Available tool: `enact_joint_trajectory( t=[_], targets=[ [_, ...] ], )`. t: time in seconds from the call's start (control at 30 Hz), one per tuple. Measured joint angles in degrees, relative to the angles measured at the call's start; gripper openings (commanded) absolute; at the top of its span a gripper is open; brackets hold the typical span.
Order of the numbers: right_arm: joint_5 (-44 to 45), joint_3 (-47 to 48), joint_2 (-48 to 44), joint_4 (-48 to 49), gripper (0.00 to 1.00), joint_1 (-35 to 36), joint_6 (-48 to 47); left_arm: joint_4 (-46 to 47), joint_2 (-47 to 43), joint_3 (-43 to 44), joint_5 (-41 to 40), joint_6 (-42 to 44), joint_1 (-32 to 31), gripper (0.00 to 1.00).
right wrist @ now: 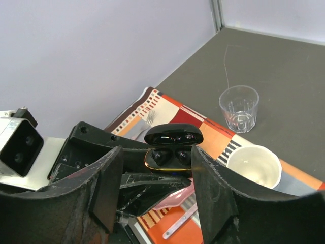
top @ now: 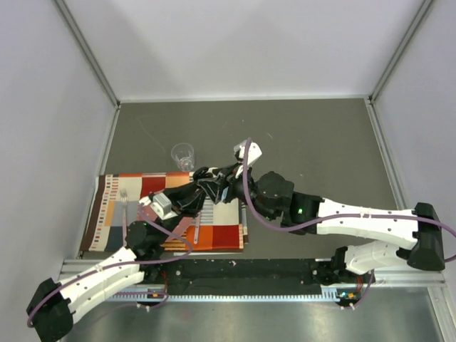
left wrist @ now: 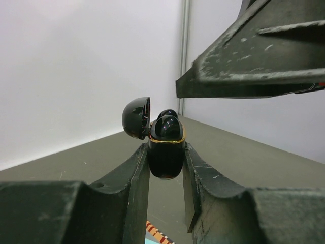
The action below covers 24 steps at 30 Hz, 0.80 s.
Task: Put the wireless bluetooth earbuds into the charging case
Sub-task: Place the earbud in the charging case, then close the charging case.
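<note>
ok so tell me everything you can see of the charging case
The charging case is a small glossy black oval shell, plastic by its look, with a thin gold band round the rim. Its hinged lid stands open. Two black earbuds sit in its wells. It is held upright in the air, clamped between the fingers of the left hand.

Dark grey-green table (top: 320, 135), matte, w/ faint scuff lines on the far half. Left-centre there's a patterned placemat (top: 114, 214) lying flat, orange, red & white blocks w/ striped ends, its near edge close to the table's front rail. Arms cover its right part. Clear glass (top: 183, 155) stands upright on bare table just beyond the mat's far edge; can't tell if touching.
</note>
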Motion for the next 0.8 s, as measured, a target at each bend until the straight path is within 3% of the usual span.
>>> enact_joint_trajectory(
  t=[0.17, 0.37, 0.53, 0.8],
  targets=[
    [-0.2, -1.8, -2.7, 1.5, 0.60, 0.0, 0.3, 0.7, 0.2, 0.2, 0.3, 0.0, 0.0, 0.00],
    [0.3, -4.8, -5.6, 3.5, 0.77, 0.0, 1.1, 0.6, 0.9, 0.6, 2.1, 0.0, 0.0, 0.00],
    [4.5, -4.7, -7.0, 0.9, 0.81, -0.8, 4.2, 0.6, 1.6, 1.6, 3.7, 0.3, 0.0, 0.00],
    [-0.4, -3.1, -7.0, -11.8, 0.86, -12.0, 14.8, -0.3, 4.5, 3.1, 6.9, 0.3, 0.0, 0.00]
  ],
)
